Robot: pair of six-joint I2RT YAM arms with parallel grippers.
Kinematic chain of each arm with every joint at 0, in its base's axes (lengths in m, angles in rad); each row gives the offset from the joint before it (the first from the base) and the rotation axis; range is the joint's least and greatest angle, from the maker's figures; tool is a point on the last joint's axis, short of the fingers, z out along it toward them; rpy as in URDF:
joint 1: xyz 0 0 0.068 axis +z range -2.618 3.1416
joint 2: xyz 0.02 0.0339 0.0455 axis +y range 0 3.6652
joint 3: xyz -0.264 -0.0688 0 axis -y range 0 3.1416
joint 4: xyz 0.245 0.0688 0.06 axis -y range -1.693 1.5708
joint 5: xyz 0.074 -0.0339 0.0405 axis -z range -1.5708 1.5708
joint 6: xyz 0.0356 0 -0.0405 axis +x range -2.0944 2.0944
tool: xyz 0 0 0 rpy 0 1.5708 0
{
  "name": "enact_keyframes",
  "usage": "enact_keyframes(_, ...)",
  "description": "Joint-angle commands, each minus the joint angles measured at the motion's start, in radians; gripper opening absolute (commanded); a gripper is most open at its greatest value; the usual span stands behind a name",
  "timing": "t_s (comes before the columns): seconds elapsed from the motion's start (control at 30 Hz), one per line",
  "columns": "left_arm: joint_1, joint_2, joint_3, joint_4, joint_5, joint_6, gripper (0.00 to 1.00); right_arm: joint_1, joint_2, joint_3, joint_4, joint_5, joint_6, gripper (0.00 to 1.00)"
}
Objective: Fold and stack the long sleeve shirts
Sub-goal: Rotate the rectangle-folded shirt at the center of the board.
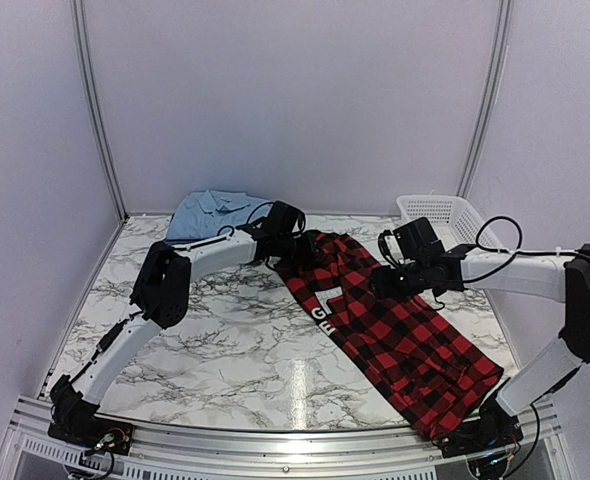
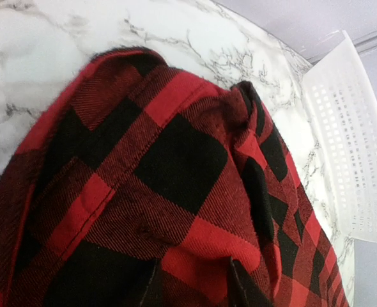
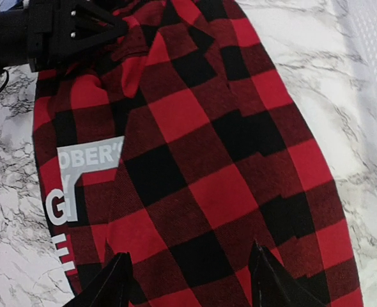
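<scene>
The plaid shirt (image 1: 405, 340) lies as a long strip from far centre to near right, so folding seems in hand: the right gripper (image 3: 188, 284) hovers mid-shirt with fingers apart, the left gripper (image 1: 291, 243) sits at the far end, clamped or not I cannot tell; next, the left one opens and lifts away.

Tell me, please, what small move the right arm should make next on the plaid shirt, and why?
Probably lower the right gripper straight down and close it on the plaid shirt. Its fingers are spread open over the fabric with nothing held between them, while the left gripper sits at the shirt's far end.
</scene>
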Motion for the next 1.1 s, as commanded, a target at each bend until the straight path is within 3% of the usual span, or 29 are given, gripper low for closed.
enact_keyframes(0.0, 0.067, -0.021, 0.026, 0.054, 0.097, 0.006, 0.43, 0.003, 0.08, 0.088, 0.084, -0.066, -0.095, 0.6)
enact_keyframes(0.17, 0.081, -0.171, 0.011, 0.08, 0.11, 0.049, 0.53, 0.02, 0.205, 0.21, 0.091, -0.072, -0.148, 0.6)
enact_keyframes(0.33, 0.082, -0.307, -0.087, 0.082, 0.15, 0.064, 0.54, 0.09, 0.315, 0.303, 0.025, -0.005, -0.178, 0.6)
enact_keyframes(0.73, 0.04, -0.813, -0.669, 0.082, 0.06, 0.15, 0.52, 0.19, 0.387, 0.231, -0.005, 0.069, -0.165, 0.64)
enact_keyframes(1.07, 0.061, -1.124, -0.97, 0.079, 0.016, 0.177, 0.52, 0.184, 0.643, 0.479, -0.093, 0.053, 0.086, 0.64)
